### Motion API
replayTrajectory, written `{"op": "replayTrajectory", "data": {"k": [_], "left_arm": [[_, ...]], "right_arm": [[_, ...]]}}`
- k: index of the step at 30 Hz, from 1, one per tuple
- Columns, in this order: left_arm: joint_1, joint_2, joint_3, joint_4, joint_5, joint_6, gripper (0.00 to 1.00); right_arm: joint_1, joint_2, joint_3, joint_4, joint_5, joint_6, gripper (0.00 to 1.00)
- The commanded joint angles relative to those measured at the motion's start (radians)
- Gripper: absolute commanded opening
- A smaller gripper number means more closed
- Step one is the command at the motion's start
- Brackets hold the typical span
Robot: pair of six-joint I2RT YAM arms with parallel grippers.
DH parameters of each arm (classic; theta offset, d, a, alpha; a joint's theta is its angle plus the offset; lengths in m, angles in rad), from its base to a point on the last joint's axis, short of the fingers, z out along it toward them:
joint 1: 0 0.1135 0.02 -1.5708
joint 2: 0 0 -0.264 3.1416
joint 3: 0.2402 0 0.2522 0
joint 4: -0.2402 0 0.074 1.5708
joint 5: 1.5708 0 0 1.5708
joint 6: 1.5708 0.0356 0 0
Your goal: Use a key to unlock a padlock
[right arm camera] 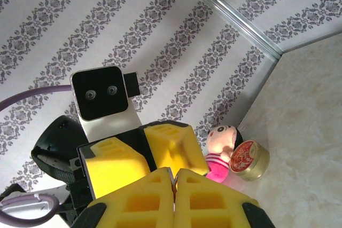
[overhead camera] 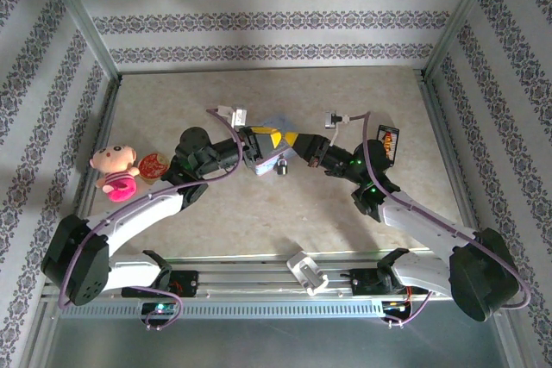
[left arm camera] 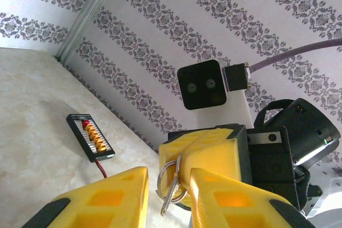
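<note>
Key (left arm camera: 166,198), judged light, stiff and slippery, hangs from the closed right pincer (right arm camera: 174,177) inside the parted left pincer (left arm camera: 169,177); its flat bow suits gripping.

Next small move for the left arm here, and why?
Probably close the left end effector gently on the key ring: it hangs in the gap between the open yellow fingers, right at the tip of the shut right end effector.
</note>
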Motion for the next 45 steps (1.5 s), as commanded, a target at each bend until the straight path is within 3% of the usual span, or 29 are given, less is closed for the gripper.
{"op": "replayTrajectory", "data": {"k": [1, 7, 14, 23, 26, 29, 39, 45], "left_arm": [[0.012, 0.016, -0.004, 0.089, 0.052, -0.030, 0.25], [0.013, 0.017, -0.012, 0.098, 0.072, -0.031, 0.19], [0.016, 0.010, -0.016, 0.102, 0.079, -0.026, 0.01], [0.022, -0.034, -0.010, 0.009, 0.065, 0.036, 0.00], [0.025, -0.069, 0.003, -0.085, 0.058, 0.089, 0.00], [0.028, -0.116, 0.022, -0.213, 0.040, 0.157, 0.00], [0.031, -0.200, 0.206, -0.826, -0.023, 0.430, 0.00], [0.031, -0.159, 0.329, -1.088, 0.066, 0.594, 0.00]], "right_arm": [[0.010, -0.008, 0.030, 0.054, -0.016, 0.003, 0.00], [0.010, -0.006, 0.032, 0.055, -0.015, 0.001, 0.00], [0.016, 0.006, 0.039, 0.054, -0.025, -0.001, 0.00], [0.017, 0.013, 0.042, 0.014, -0.025, -0.032, 0.03], [0.017, 0.009, 0.048, -0.029, -0.022, -0.061, 0.24], [0.011, 0.003, 0.055, -0.072, -0.024, -0.096, 0.34], [-0.010, -0.039, 0.100, -0.263, -0.111, -0.275, 0.48], [-0.019, -0.048, 0.105, -0.278, -0.219, -0.360, 0.53]]}}
